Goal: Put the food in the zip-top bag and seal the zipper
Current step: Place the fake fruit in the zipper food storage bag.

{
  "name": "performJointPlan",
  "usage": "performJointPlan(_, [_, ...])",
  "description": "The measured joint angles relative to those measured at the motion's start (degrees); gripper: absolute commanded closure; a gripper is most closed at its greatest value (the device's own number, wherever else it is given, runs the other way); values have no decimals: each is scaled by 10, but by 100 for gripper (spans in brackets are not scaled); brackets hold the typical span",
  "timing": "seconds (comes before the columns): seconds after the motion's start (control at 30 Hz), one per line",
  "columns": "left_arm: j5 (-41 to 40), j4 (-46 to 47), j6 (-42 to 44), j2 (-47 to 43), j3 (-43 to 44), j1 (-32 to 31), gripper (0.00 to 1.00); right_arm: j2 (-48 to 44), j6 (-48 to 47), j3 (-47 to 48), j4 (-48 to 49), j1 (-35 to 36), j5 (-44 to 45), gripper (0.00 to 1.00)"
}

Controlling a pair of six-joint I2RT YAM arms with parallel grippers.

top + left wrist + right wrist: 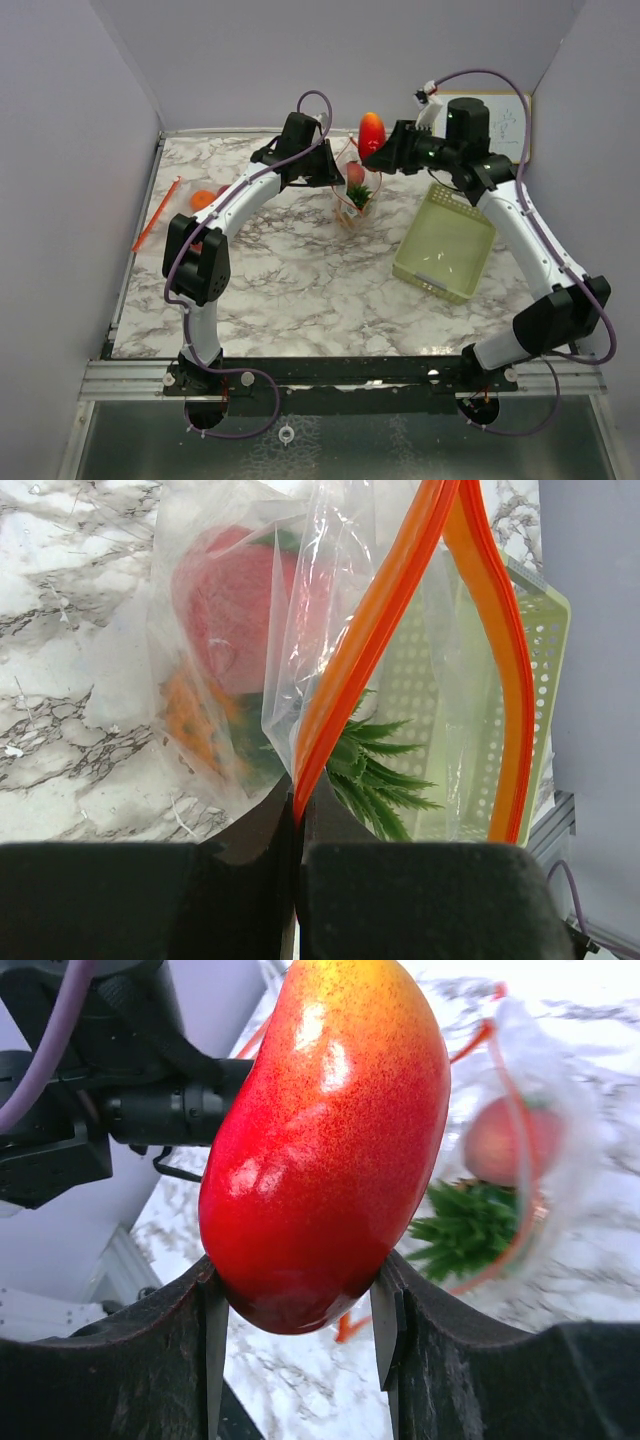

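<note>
Left wrist and top cams show my left gripper [297, 815] pinched on bag zipper [372, 640]; right gripper [297, 1298] clamps mango [325, 1140], bag [572, 1080] just beyond it

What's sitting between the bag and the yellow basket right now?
Nothing. In the top view, only bare marble table separates the bag from the basket; they sit apart, not touching.

Both looked alike to me: the left arm [240, 192] and the right arm [535, 235] had white links between black joint housings, a purple cable [52, 1038] looped along each, and matte black jaws.
</note>
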Motion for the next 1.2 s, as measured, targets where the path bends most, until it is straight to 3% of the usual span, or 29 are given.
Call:
performJointPlan(0.23, [0,0,0,-3,0,0,100,63,37,-33,58,42,-40,95])
performJointPlan(0.4, [0,-3,1,-14,0,0,100,72,42,-68,39,45,16,90])
performJointPlan(0.5, [0,-3,1,-19,0,0,100,86,32,-67,26,45,52,76])
performJointPlan(0.57, [0,-3,1,-19,1,0,100,108,21,-53,6,45,75,62])
performJointPlan(0.7, [4,-3,1,-19,1,-1,100,153,-1,-1,-28,50,113,25])
performJointPlan(0.77, [7,-3,1,-19,1,-1,100,166,-15,26,-46,56,130,1])
performJointPlan(1.2, [10,-10,1,-19,21,-1,100,155,-67,158,-113,63,216,1])
